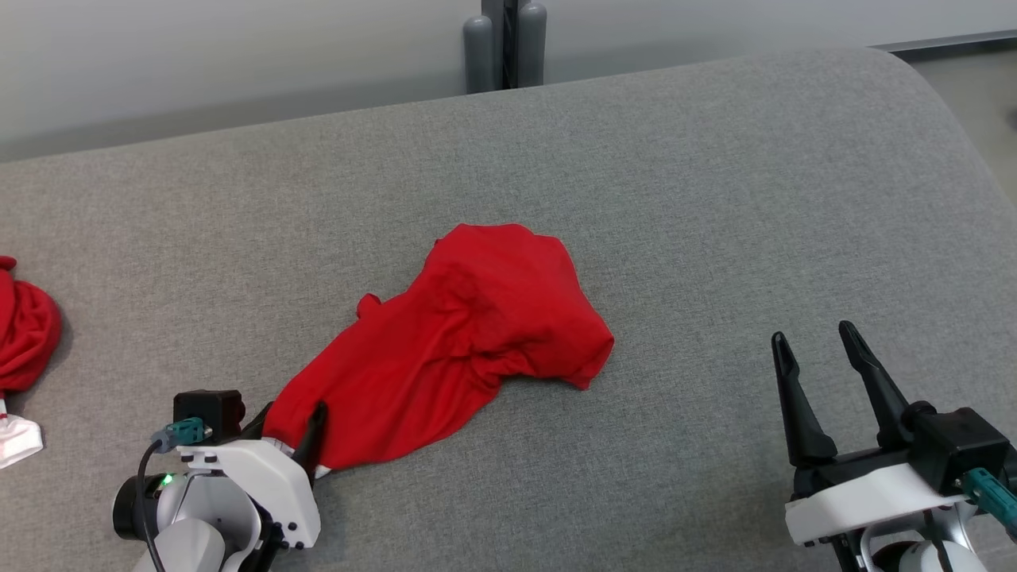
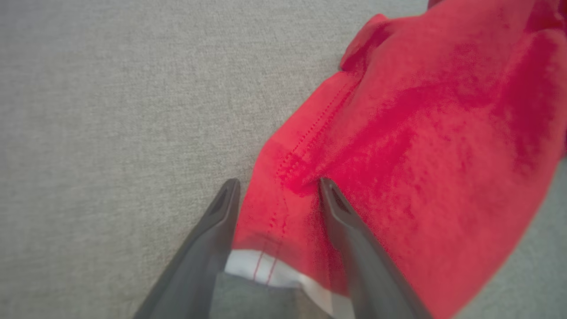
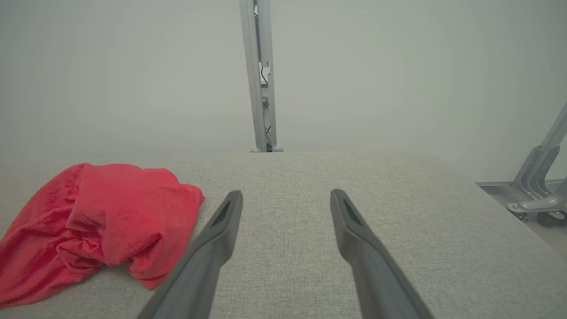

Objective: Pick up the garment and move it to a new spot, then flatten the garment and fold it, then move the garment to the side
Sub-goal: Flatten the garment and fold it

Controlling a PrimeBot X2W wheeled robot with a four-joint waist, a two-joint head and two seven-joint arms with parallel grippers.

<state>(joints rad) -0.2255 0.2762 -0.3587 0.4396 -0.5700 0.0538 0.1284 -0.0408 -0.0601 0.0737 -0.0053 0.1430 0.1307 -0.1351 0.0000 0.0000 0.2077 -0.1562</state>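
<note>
**Presently: left gripper [image 1: 290, 417] open astride a corner of the red garment [image 1: 461, 334]; nothing gripped**

Read the head view as a clock face centred on the grey padded surface [image 1: 715, 199].

1. Garment. You find it lying in a loose, rumpled heap just left of centre. Its bulk is bunched toward 1 o'clock, and one flatter tail runs out toward 7 o'clock. The whole piece rests on the surface; no part is lifted.

2. Left hand. It sits at 7 o'clock, at the end of that tail. In the left wrist view the left gripper [image 2: 279, 181] has both dark fingers spread wide. The stitched hem lies between them, and a white strip [image 2: 266, 270] of lining or label shows at the cloth's edge. One finger lies on the bare grey fabric just beside the hem. The other presses into the red cloth and dents it. The jaws are not pinched together, so record this hand as open and holding nothing.

3. Right hand. The right gripper [image 1: 812, 334] sits at 4 o'clock, well apart from the garment, fingers pointing toward 12. In the right wrist view the right gripper [image 3: 286, 192] is spread wide over bare surface, empty, with the garment [image 3: 102, 217] off at its 9 o'clock.

4. Other items. A second red cloth [image 1: 24, 330] lies at the 9 o'clock edge, with a white piece [image 1: 16, 441] just below it. A grey post [image 1: 504, 44] stands beyond the far edge at 12 o'clock. A metal frame [image 3: 540, 177] shows off the surface at 3 o'clock in the right wrist view.
</note>
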